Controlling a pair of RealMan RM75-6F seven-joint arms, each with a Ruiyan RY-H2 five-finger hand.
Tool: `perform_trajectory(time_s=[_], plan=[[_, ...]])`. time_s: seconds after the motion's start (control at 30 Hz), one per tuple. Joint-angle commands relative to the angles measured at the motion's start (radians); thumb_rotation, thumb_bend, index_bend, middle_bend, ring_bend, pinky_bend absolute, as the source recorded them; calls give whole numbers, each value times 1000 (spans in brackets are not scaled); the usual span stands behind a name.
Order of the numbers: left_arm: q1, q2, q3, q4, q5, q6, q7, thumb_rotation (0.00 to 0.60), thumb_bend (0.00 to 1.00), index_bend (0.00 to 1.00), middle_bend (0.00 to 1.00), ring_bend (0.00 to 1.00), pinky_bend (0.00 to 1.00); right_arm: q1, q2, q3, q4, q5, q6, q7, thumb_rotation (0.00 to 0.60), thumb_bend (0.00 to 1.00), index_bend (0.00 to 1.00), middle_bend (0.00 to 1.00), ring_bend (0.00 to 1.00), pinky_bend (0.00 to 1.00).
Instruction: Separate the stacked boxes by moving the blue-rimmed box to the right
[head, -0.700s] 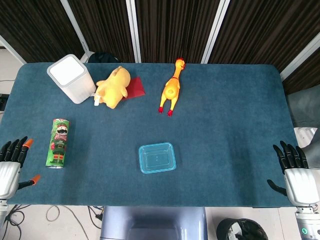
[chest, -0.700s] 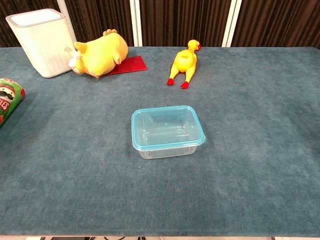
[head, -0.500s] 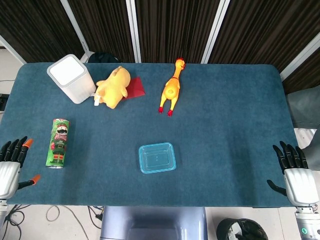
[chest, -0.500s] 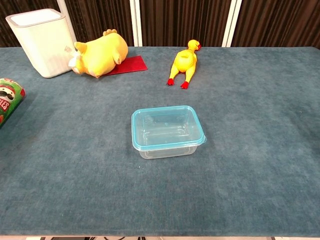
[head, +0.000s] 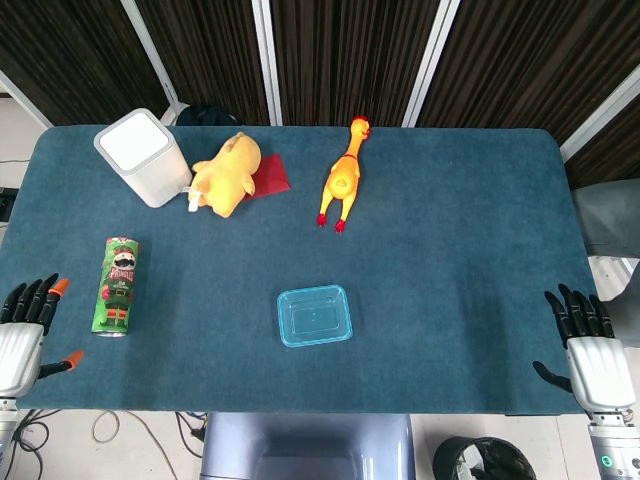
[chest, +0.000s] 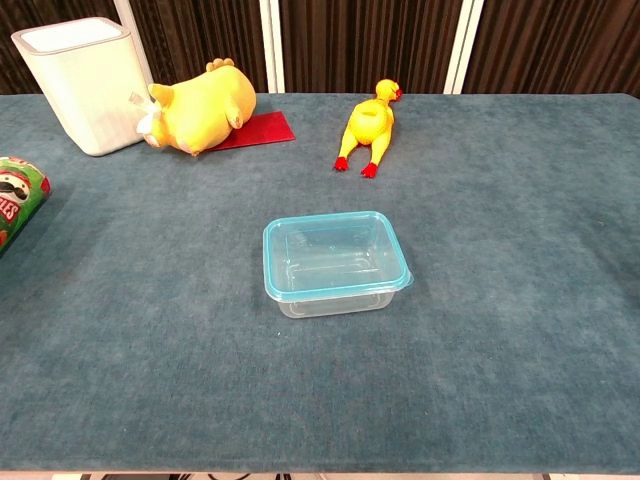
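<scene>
blue-rimmed box (chest: 336, 262) sat on the worktop (head: 460, 230) near the front edge, about mid-width, upright, open side up. clear walls; couldn't tell from either view where one stacked box ended and the next began. nothing touched it.

left hand (head: 24, 335) was at the front-left corner, over the worktop, fingers (head: 48, 290) apart, holding nothing. right hand (head: 590, 346) was at the front-right corner, same posture, empty, fingers spread. both were well apart from the box, and only the head view showed them.

green can (head: 118, 286) lay on its side to the left of the box. at the back: white bin (head: 143, 157) upright at left, yellow plush (head: 228, 174) just beside it and overlapping a red card (head: 272, 175), rubber chicken (head: 343, 176) lying further right.
</scene>
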Motion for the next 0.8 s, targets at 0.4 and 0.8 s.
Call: perform_trajectory(time_s=[0.4, 0.8], plan=[[-94, 28, -56, -219, -20, -99, 93, 600, 0, 0, 0, 0, 0, -2, 10, -1, -16, 9, -7, 15, 600, 147, 0, 0, 0, 0], [-295, -127, -143, -353, -272, -319, 386, 600, 0, 0, 0, 0, 0, -4, 13, 4, -24, 27, -13, 18, 600, 147, 0, 0, 0, 0]])
